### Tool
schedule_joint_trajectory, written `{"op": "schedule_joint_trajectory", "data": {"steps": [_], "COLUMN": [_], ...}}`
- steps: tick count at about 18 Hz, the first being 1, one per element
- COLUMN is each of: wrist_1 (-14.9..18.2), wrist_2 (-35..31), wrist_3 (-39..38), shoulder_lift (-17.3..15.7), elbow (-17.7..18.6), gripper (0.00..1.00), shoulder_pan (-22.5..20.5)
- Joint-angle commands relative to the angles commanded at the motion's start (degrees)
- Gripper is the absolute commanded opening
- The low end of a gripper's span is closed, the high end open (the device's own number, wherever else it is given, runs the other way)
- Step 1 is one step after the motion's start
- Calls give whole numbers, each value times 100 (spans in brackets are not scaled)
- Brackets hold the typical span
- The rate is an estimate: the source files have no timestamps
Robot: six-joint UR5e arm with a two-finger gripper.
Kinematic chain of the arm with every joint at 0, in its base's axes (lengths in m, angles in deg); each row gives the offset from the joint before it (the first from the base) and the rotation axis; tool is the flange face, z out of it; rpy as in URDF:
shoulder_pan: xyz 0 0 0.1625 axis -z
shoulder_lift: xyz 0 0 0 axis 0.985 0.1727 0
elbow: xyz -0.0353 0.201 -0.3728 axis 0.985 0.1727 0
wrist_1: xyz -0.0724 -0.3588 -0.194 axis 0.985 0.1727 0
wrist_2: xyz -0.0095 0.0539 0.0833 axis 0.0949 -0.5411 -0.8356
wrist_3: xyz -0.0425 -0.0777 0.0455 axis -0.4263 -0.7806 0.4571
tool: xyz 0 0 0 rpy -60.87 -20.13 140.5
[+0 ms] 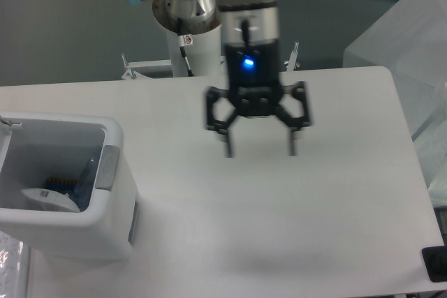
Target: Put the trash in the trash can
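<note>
White table point(335, 228) under the spread-fingered, empty gripper point(259, 150); trash point(59, 193) sits in the trash can point(84, 232), well apart.

Robotics lab setup.
Arm pedestal point(190, 15) bolted behind plain white table point(335, 193), grey floor, translucent plastic sheeting point(405, 40) at right edge.

Even, cool light; the tool point(258, 150) is motion-blurred, its shadow soft on the table point(335, 193).
</note>
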Motion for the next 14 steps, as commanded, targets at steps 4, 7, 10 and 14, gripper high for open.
{"op": "schedule_joint_trajectory", "data": {"steps": [4, 7, 10, 14], "wrist_1": [333, 781, 897, 879], "wrist_2": [-27, -27, -27, 17], "wrist_3": [1352, 2040, 2182, 2173], "shoulder_lift": [-61, -201, -263, -316], "elbow": [52, 52, 0, 26], "gripper": [100, 100, 100, 100], "shoulder_pan": [-290, -474, -624, -694]}}
